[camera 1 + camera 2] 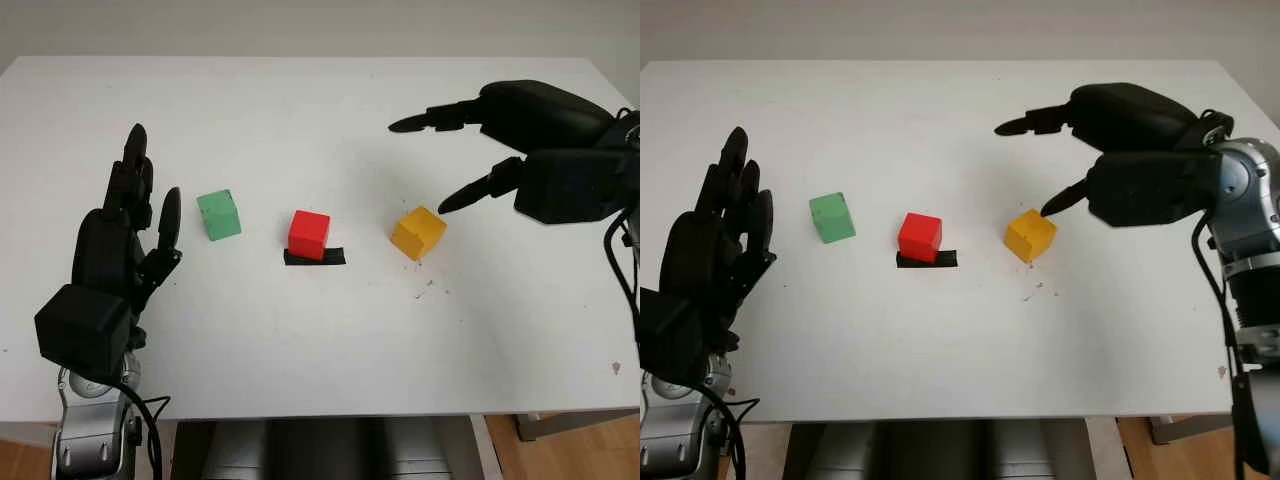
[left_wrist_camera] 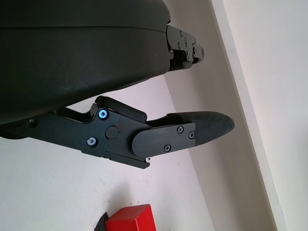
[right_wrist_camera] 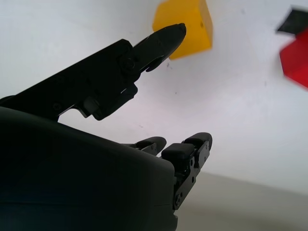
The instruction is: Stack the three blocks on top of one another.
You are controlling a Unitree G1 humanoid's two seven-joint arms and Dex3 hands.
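While all three blocks lie single on the white table, I judge that the stacking is not yet begun. No block sits on another one, so both placements are left to do.

From the head camera I see them in a loose row across the middle of the table. I take the red block as the centre of my clock. It stands on a short strip of black tape, which looks to me like the mark for the base of the tower, though this is only my guess. The green block is at nine o'clock from it, near but apart. The yellow block is at three o'clock, also near but apart, and turned a little, so one corner points to me.

My right hand hangs above the table at about two o'clock from the red block. It is open and holds nothing. One finger reaches out over the far side; the lower finger points down to the upper edge of the yellow block. It does not touch the block yet. I think the first pick is now being prepared here.

My left hand is at nine o'clock, just beyond the green block. It is open, holds nothing and touches no block.
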